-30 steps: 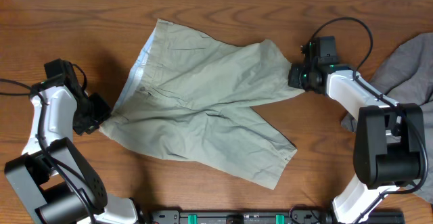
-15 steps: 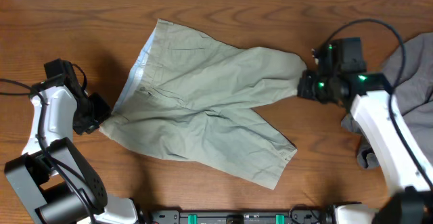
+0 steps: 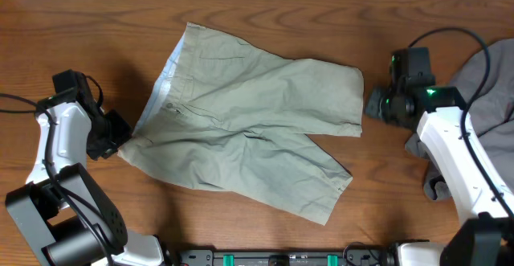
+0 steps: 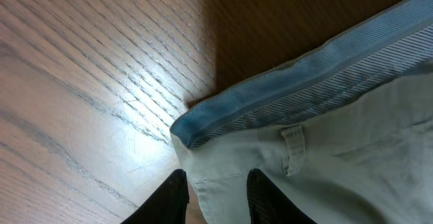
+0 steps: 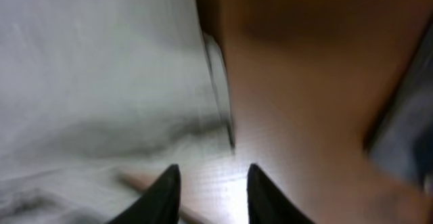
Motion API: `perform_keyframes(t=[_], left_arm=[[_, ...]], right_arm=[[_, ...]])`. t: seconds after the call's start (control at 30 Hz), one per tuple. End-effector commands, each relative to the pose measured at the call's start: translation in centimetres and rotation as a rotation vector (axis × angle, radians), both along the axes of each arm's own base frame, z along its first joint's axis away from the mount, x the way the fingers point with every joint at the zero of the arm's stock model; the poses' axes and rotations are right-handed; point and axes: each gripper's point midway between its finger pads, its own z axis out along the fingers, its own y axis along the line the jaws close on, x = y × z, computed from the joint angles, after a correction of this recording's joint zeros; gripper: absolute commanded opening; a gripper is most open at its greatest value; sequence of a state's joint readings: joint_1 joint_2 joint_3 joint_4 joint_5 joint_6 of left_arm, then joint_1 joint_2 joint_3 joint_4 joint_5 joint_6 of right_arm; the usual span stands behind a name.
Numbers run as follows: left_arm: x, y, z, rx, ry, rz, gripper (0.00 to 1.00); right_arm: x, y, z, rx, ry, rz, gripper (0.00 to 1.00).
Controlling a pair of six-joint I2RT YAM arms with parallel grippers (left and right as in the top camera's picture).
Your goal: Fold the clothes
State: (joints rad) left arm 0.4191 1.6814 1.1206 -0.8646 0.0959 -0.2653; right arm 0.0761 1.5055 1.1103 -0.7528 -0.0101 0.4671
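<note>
Wooden table [image 3: 80,25], pale khaki shorts [image 3: 249,129] spread flat in the middle, everything else placed off the shorts.

Nearest the robot side: one leg of the shorts runs down to the right, its hem the closest part of the cloth. The other leg lies above it, pointing right, hem square and flat.

Left gripper [image 3: 119,134] is at the shorts' left end, on the near corner of the waistband. Left wrist view: left gripper [image 4: 215,198] has its two dark fingers [image 4: 172,197] on either side of the cloth, the blue striped waistband lining folded out just ahead, a belt loop beside it. Cannot tell whether the fingers actually pinch the cloth.

Right gripper [image 3: 374,105] sits just right of the upper leg hem, apart from it. Right wrist view is blurred: right gripper [image 5: 206,191] has fingers spread, only bare wood between them, hem edge just ahead. Holding nothing.

Grey garment [image 3: 482,81] lies bunched well right of the shorts, past the right arm.

Farthest: the other waistband corner, at the shorts' upper left.
</note>
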Motion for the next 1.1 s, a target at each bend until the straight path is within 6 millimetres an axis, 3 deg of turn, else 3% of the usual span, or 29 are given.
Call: perform_keyframes(t=[0.0, 0.1, 0.2, 0.27, 0.33, 0.37, 0.43, 0.53, 0.63, 0.73, 0.83, 0.9, 0.93, 0.97, 1.07], left_arm=[[-0.2, 0.4, 0.0, 0.016, 0.007, 0.009, 0.32], [-0.2, 0.4, 0.0, 0.017, 0.006, 0.009, 0.32], [-0.1, 0.4, 0.0, 0.017, 0.004, 0.009, 0.32], [-0.1, 0.4, 0.0, 0.017, 0.004, 0.009, 0.32], [-0.1, 0.4, 0.0, 0.017, 0.004, 0.009, 0.32], [-0.1, 0.4, 0.0, 0.017, 0.004, 0.009, 0.32], [-0.2, 0.4, 0.0, 0.017, 0.004, 0.009, 0.32], [-0.2, 0.4, 0.0, 0.017, 0.005, 0.009, 0.32], [-0.1, 0.4, 0.0, 0.017, 0.004, 0.009, 0.32], [-0.2, 0.4, 0.0, 0.017, 0.004, 0.009, 0.32], [-0.1, 0.4, 0.0, 0.017, 0.004, 0.009, 0.32], [-0.1, 0.4, 0.0, 0.017, 0.004, 0.009, 0.32], [-0.1, 0.4, 0.0, 0.017, 0.004, 0.009, 0.32], [-0.1, 0.4, 0.0, 0.017, 0.004, 0.009, 0.32], [-0.1, 0.5, 0.0, 0.018, 0.003, 0.009, 0.32]], right_arm=[[2.4, -1.0, -1.1, 0.001, -0.042, -0.036, 0.36], [5.4, -1.3, -2.7, 0.009, -0.097, -0.039, 0.47], [7.2, -1.8, -5.7, 0.035, -0.092, -0.049, 0.56], [8.3, -0.4, -7.8, 0.145, -0.092, -0.001, 0.57], [9.3, 1.7, -8.7, 0.266, -0.123, 0.099, 0.57], [9.7, 2.6, -8.7, 0.329, -0.142, 0.135, 0.51], [10.2, 4.7, -7.1, 0.492, -0.202, 0.228, 0.28], [11.6, 6.0, -2.8, 0.609, -0.365, 0.362, 0.15], [12.4, 4.3, 0.6, 0.616, -0.459, 0.339, 0.02], [12.4, 1.7, 3.5, 0.591, -0.522, 0.302, 0.01], [12.0, -1.3, 5.0, 0.529, -0.538, 0.214, 0.01], [11.2, -2.8, 4.5, 0.493, -0.494, 0.141, 0.03], [10.8, -3.3, 3.8, 0.478, -0.459, 0.11, 0.13], [10.2, -3.5, 2.8, 0.458, -0.412, 0.087, 0.23], [8.8, -3.3, -1.1, 0.397, -0.265, 0.048, 0.34]])
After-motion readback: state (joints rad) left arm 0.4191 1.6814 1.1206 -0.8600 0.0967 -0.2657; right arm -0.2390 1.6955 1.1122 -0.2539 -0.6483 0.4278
